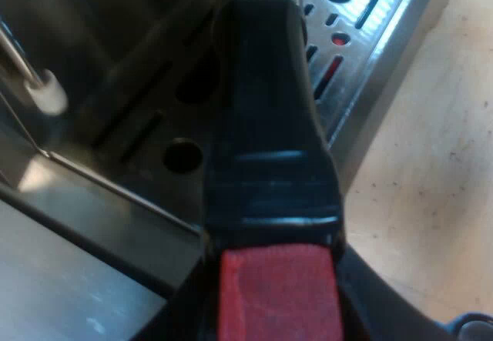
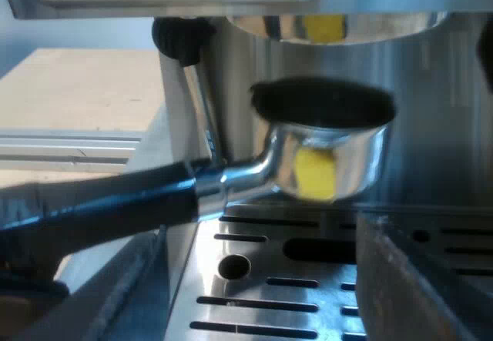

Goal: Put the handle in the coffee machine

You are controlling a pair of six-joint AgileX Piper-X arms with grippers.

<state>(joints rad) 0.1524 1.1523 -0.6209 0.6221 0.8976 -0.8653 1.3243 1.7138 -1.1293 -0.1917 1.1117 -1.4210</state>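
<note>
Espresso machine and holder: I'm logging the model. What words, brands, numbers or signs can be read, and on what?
None can be read. The espresso machine, its slotted drip tray and the holder, with its red end, show no lettering.
The yellow patch on the holder's basket is too blurred to tell any text.

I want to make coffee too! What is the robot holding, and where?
Left gripper grips the metal holder by its dark handle's red end.

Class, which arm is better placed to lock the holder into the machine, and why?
Left: its gripper clasps the holder's red end, the basket just under the espresso machine's outlet.
</note>
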